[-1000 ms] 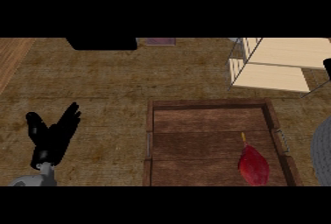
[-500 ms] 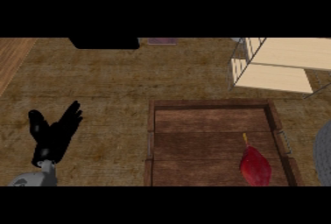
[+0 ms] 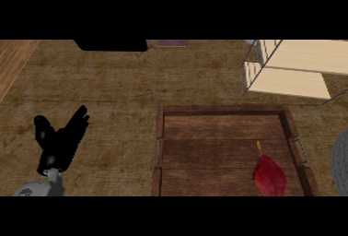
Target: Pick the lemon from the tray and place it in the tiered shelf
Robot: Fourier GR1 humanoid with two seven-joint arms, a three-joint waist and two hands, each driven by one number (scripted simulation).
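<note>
A brown wooden tray (image 3: 224, 110) lies on the counter at lower middle-right. In its near right corner rests a dark red, pointed fruit with a thin yellowish stem (image 3: 269, 175); I see no yellow lemon. The tiered shelf (image 3: 292, 83), pale wood in a thin wire frame, stands at the upper right, just beyond the tray's far right corner. My left hand (image 3: 60, 140) shows at the lower left, open with fingers up, well left of the tray and holding nothing. A grey rounded shape (image 3: 342, 161) at the right edge looks like my right forearm; its hand is out of view.
A black object (image 3: 111, 44) sits at the counter's far edge, with a small pinkish item (image 3: 171, 43) beside it. A lighter wooden strip (image 3: 12, 64) runs down the far left. Bare counter lies between my left hand and the tray.
The grey shape at the right edge has slid slightly lower and outward. My left hand has barely shifted; the red fruit stays put.
</note>
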